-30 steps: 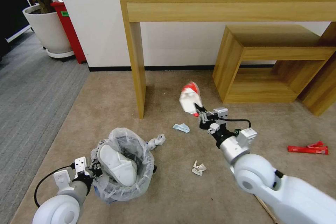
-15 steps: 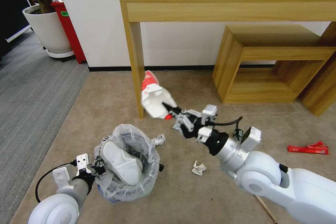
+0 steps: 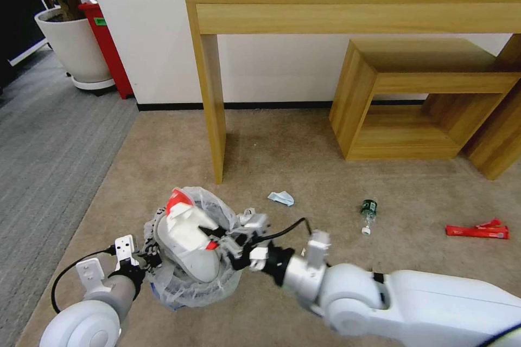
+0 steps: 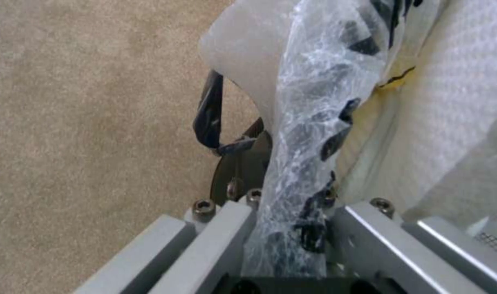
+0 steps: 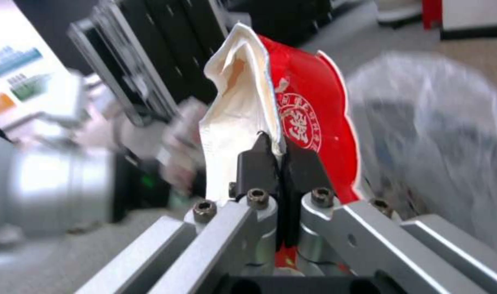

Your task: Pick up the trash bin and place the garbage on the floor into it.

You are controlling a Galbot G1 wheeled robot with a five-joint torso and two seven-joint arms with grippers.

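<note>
The trash bin [image 3: 214,207], lined with crinkled clear plastic, is held just off the beige carpet. My left gripper [image 3: 145,260] is shut on its rim, and the bag [image 4: 308,134] is pinched between the fingers [image 4: 368,245]. A white slipper [image 3: 198,263] lies inside. My right gripper [image 3: 214,237] is shut on a flattened red paper cup [image 3: 184,223], holding it over the bin's mouth; its black fingertips [image 5: 259,163] clamp the cup [image 5: 305,122]. On the floor lie a blue-white scrap [image 3: 280,198], a green-labelled bottle [image 3: 369,209], red wrappers [image 3: 477,230] and crumpled paper [image 3: 248,214].
A tall wooden table's leg [image 3: 213,114] stands just beyond the bin. A low wooden shelf unit [image 3: 412,97] is at the back right. A white planter [image 3: 76,49] and a red object [image 3: 108,49] stand at the back left, beside grey carpet [image 3: 43,152].
My right arm has swung left and toward me, carrying the red cup from mid-floor to above the bin. The bottle now shows where the arm was. The left gripper has kept its hold.
</note>
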